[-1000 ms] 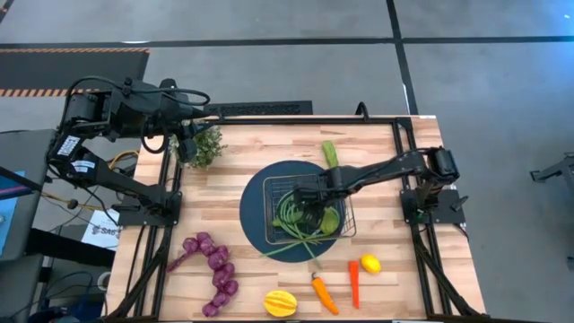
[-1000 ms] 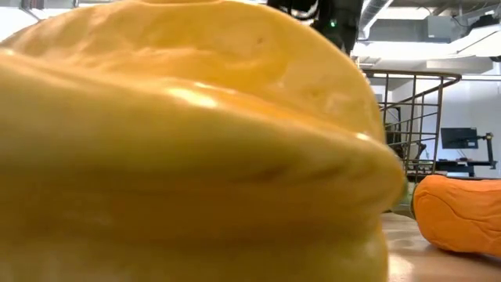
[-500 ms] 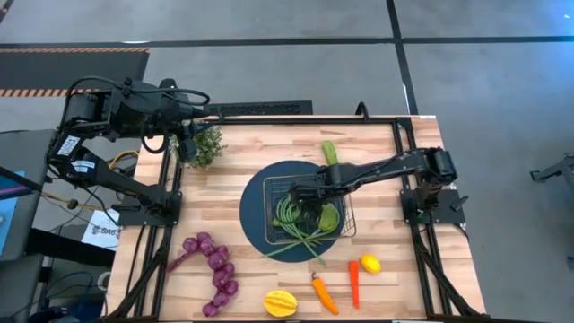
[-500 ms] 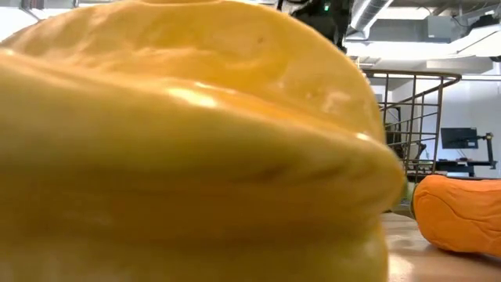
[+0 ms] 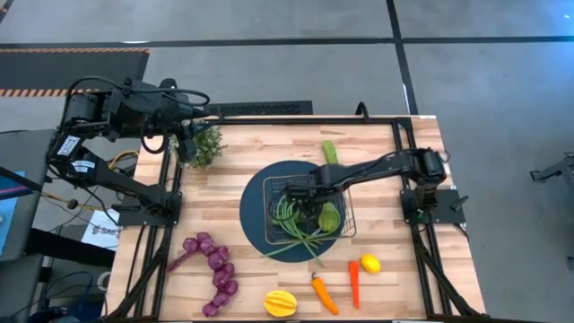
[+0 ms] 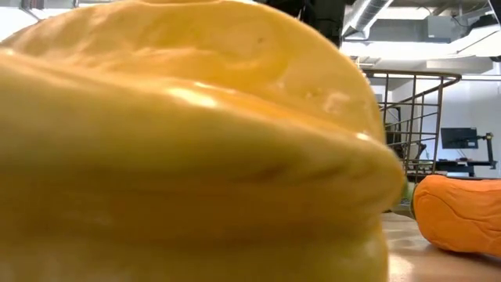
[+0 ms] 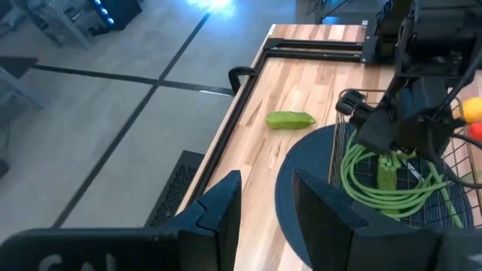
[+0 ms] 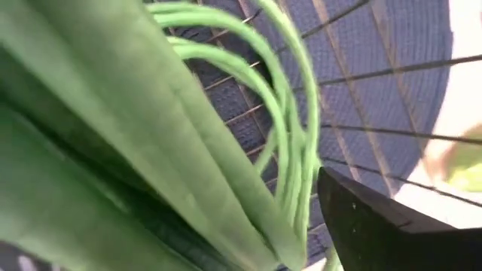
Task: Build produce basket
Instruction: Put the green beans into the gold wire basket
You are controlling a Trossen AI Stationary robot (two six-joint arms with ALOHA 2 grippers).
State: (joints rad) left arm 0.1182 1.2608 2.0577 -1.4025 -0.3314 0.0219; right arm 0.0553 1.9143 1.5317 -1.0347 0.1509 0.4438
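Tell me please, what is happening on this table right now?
The right claw reaches down into the wire basket, which sits on a dark blue round mat. The green bean bundle and a cucumber already lie inside it. Whether the claw grips anything cannot be told. A second cucumber, the red onion string, yellow ribbed fruit, carrots and lemon wait on the table. The left claw hangs idle by the potted plant.

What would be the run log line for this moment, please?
right gripper: open over basket, at green bean bundle | cucumber: in basket | left gripper: idle by potted plant
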